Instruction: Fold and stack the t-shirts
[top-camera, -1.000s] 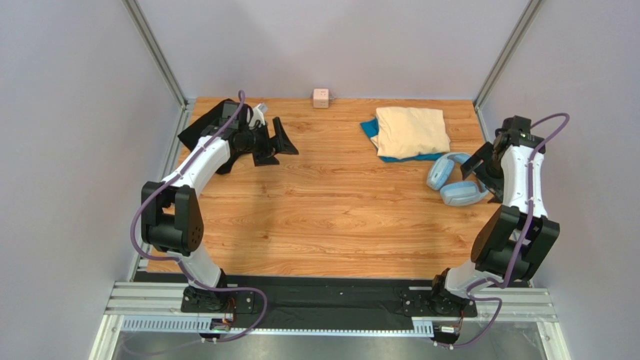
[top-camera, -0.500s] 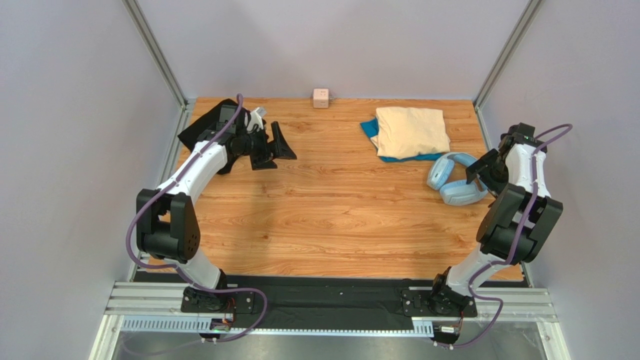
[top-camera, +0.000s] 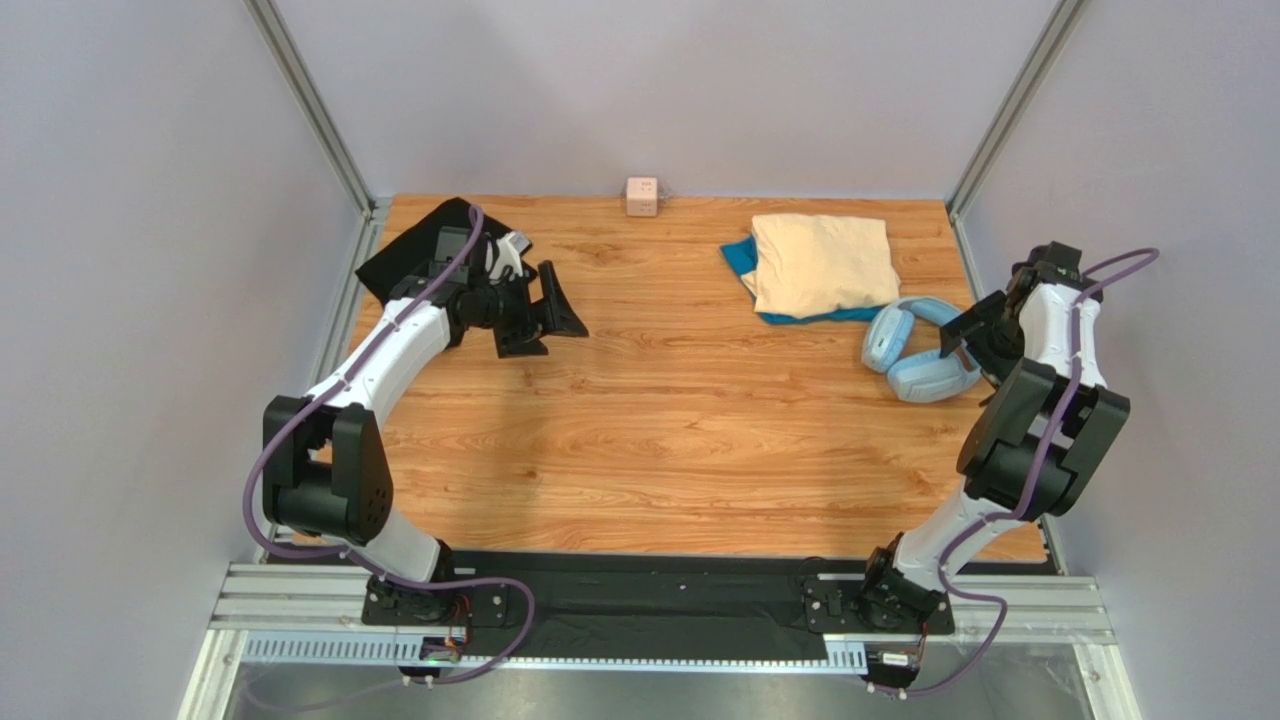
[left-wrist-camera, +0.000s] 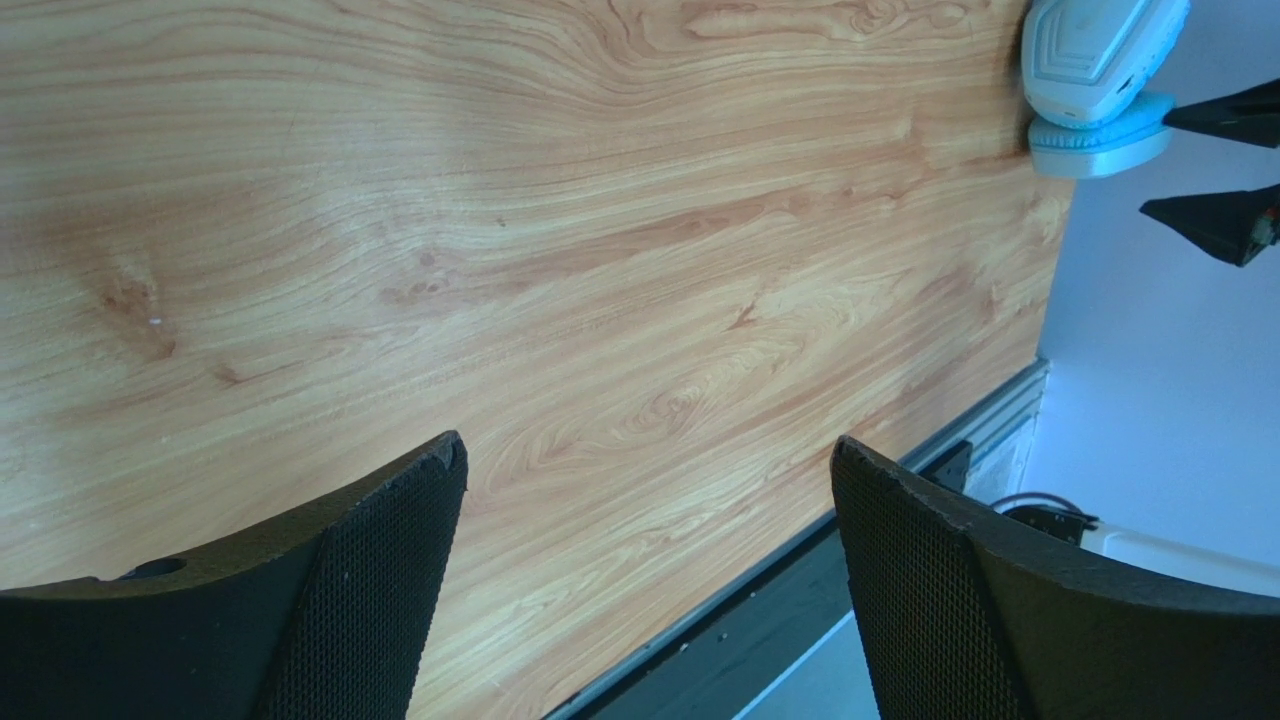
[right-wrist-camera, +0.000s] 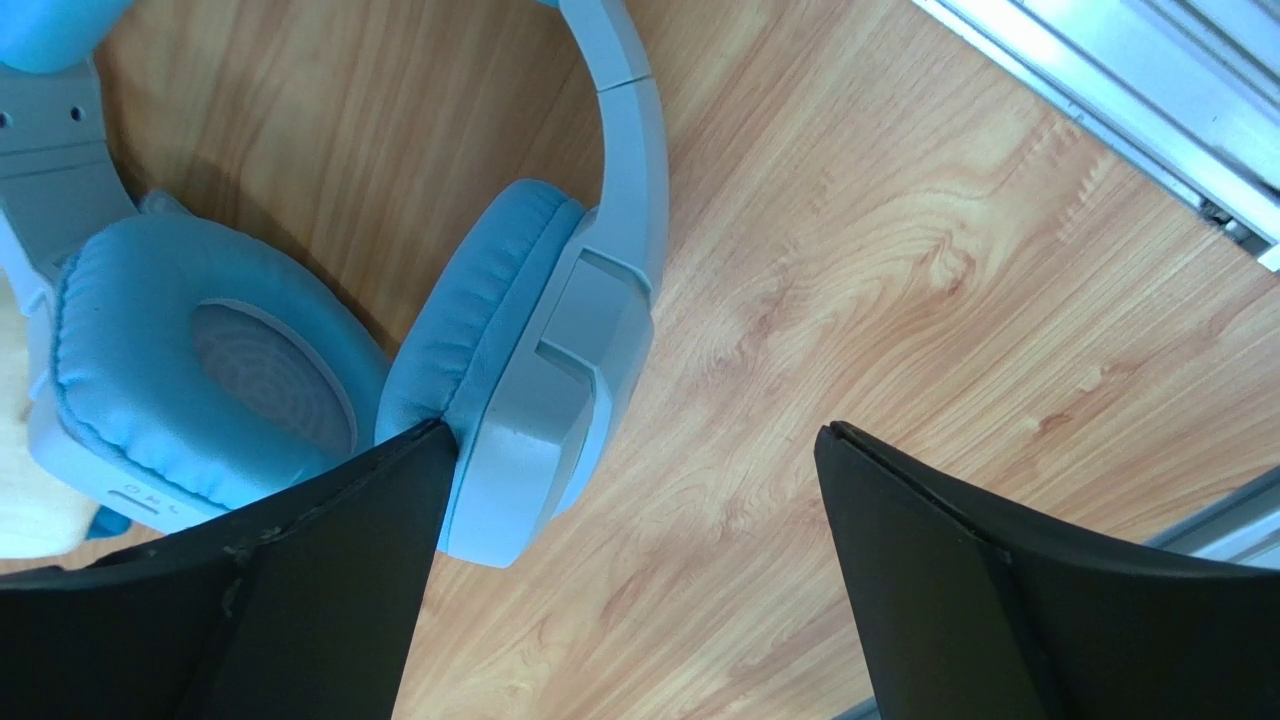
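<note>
The black t-shirt lies folded at the far left corner of the table. At the far right, the folded cream t-shirt rests on top of the blue t-shirt, whose edge sticks out on the left and along the front. My left gripper hovers open just right of the black shirt, with only bare wood between its fingers. My right gripper stands open by the right edge, empty, its left finger beside a light-blue headset.
Light-blue headphones lie in front of the shirt stack, close to the right gripper. A small pink cube sits at the back edge. Metal frame posts and grey walls close in the table on three sides.
The left gripper has swung a little nearer and off the black shirt. The right wrist has drawn back toward the right edge. Both stayed open.
</note>
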